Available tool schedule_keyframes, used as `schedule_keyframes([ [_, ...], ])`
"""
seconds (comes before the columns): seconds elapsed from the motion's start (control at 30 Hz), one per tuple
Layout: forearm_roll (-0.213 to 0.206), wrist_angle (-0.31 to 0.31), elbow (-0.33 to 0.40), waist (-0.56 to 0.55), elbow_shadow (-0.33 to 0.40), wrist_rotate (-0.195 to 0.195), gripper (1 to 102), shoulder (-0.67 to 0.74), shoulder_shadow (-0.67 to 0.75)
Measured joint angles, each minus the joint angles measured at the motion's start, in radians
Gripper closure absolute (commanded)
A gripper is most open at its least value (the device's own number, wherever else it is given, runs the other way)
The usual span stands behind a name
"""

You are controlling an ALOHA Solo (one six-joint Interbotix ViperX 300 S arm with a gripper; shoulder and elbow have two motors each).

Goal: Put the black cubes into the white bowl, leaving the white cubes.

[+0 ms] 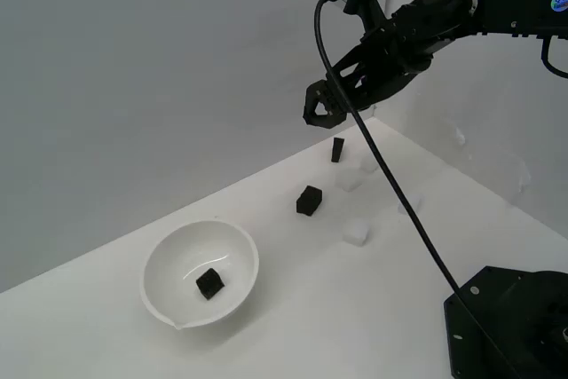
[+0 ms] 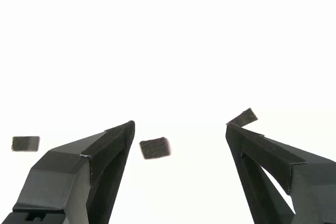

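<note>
One black cube (image 1: pixel 209 283) already lies in the white bowl (image 1: pixel 164 259), which sits on the worktop (image 1: pixel 355 308) toward the exterior view's left. Two black cubes are out on the worktop: one (image 1: pixel 309 200) between the bowl and the arm, and a farther one (image 1: pixel 337 149) almost under the gripper (image 1: pixel 321 106). The gripper hangs in the air well above that far cube, its jaws spread apart and holding nothing; the wrist view shows open space between them.

So I'd judge the task a third done, with the arm between loads and set to go for the next black cube. That calls for dropping straight down with the jaws wide, straddling one black cube and closing without nudging the white ones beside it.

The white cubes are hard to pick out against the pale worktop. I can make out three for certain: one (image 1: pixel 356 232) nearest, one (image 1: pixel 348 179) beside the far black cube, and one (image 1: pixel 368 163) just behind it; any more I cannot tell.
</note>
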Motion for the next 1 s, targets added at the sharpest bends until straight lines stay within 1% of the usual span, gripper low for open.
schedule_keyframes([
  [0.1,0.0,-0.049,0.012,0.014,0.015,0.0,3,-0.032,-0.034],
  [0.23,0.005,-0.103,0.014,0.018,0.015,0.0,3,-0.1,-0.1],
  [0.43,0.015,-0.169,0.014,0.061,0.017,0.0,3,-0.184,-0.186],
  [0.73,0.017,-0.222,0.015,0.13,0.018,0.0,3,-0.276,-0.275],
  [1.0,0.017,-0.27,0.017,0.152,0.018,0.002,3,-0.328,-0.33],
])
